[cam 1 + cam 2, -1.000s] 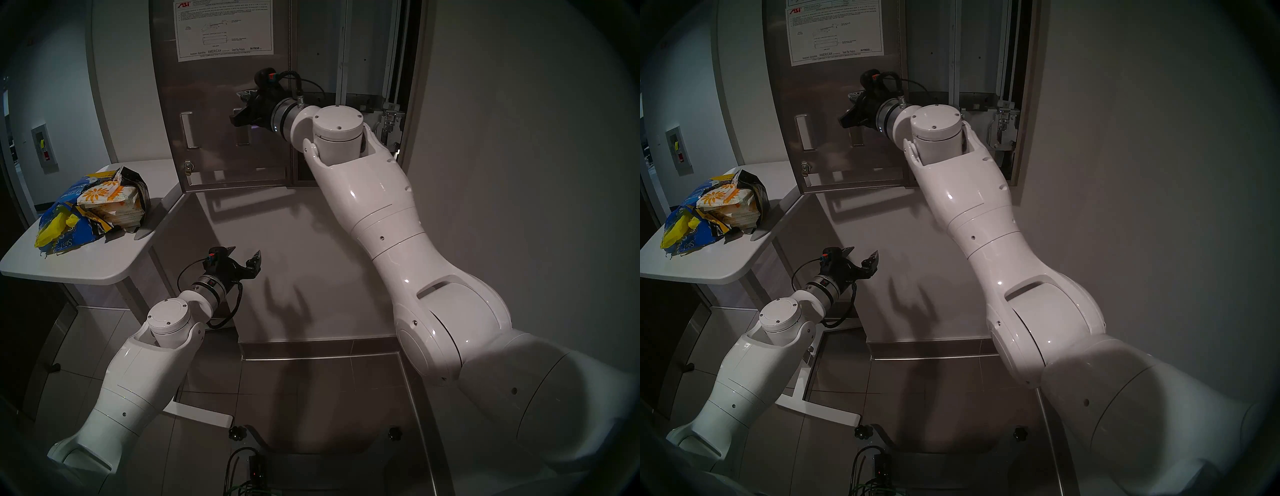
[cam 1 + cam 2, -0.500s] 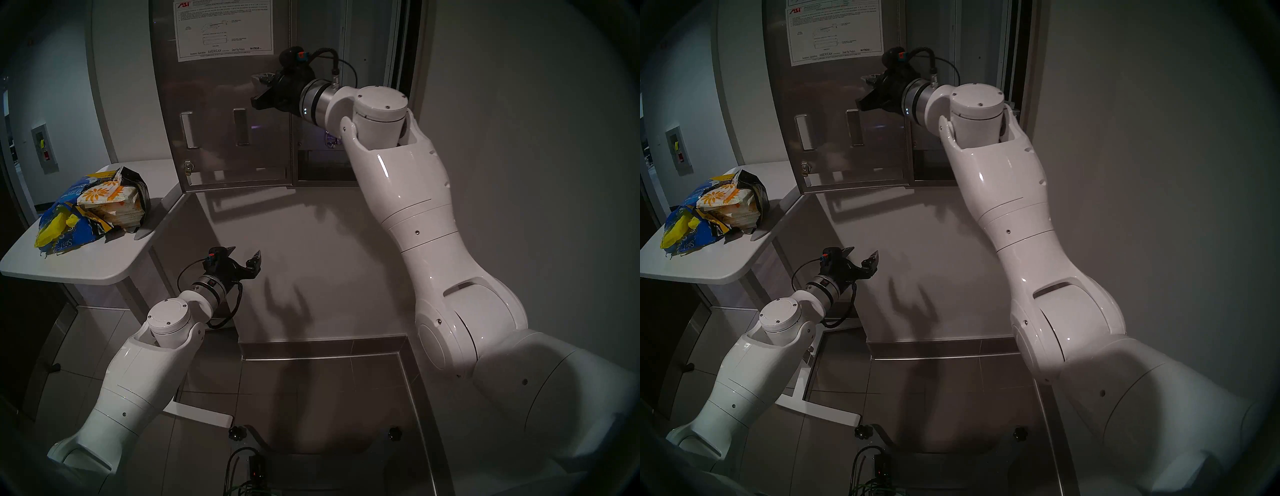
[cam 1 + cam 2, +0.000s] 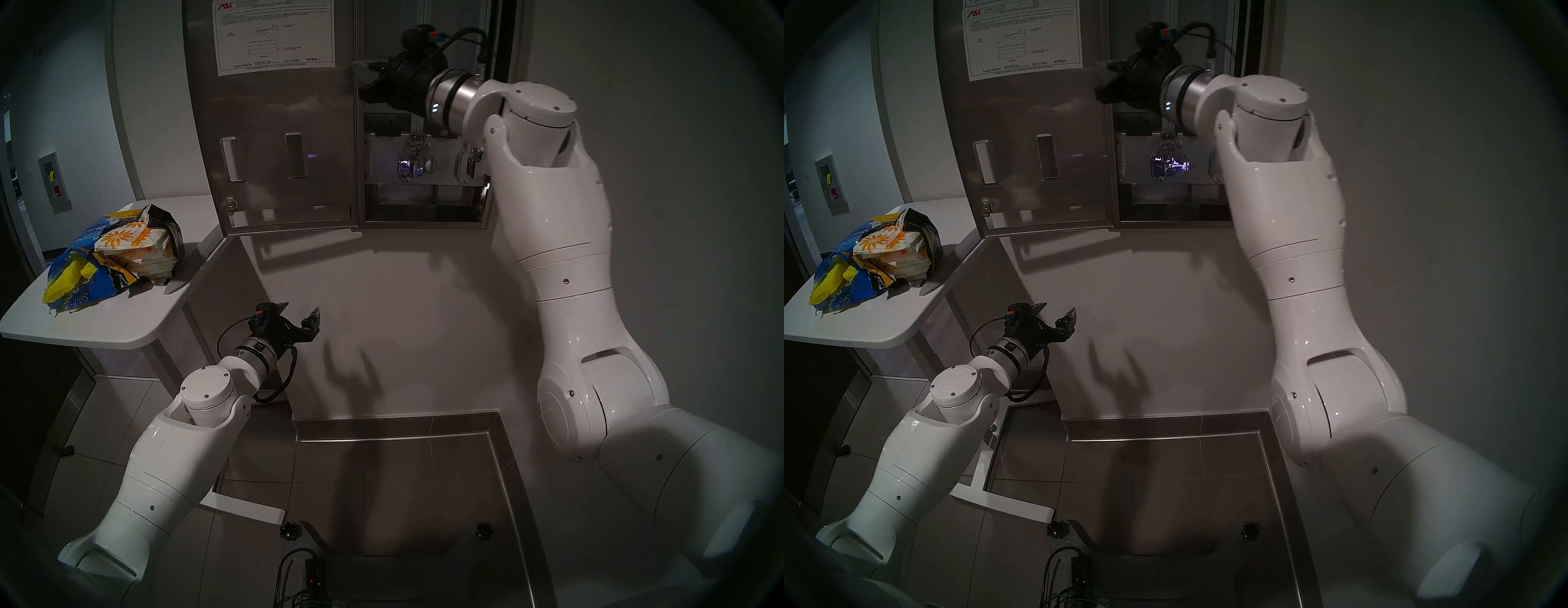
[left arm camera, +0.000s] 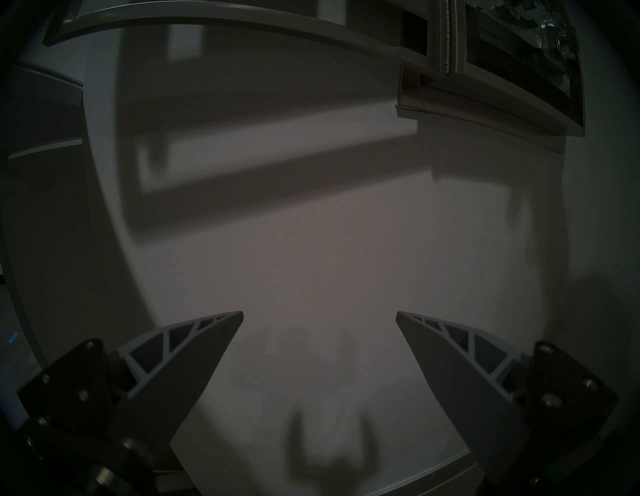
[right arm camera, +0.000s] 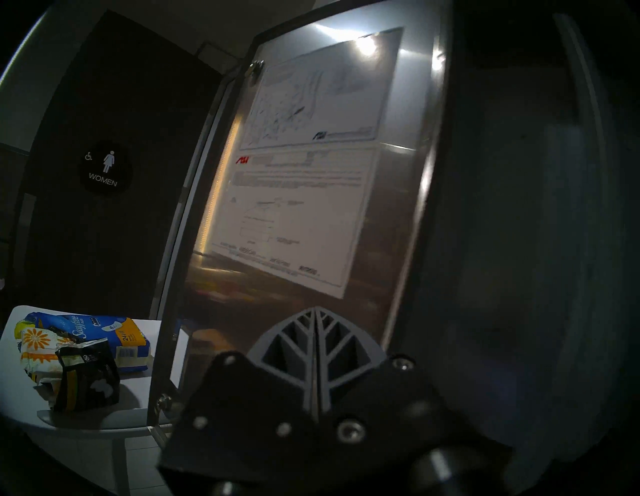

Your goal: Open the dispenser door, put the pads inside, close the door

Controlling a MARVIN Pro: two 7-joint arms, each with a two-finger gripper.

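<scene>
Our right arm raised high, elbow bent, right gripper (image 5: 316,311) fingers pressed together, empty. Our left arm low, wrist tilted up, left gripper (image 4: 319,313) fingers spread wide, empty.

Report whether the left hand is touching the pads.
Apart. The head stereo left view shows the open left hand hanging before the wall, a stretch of white table between it and the stacked pads.
</scene>
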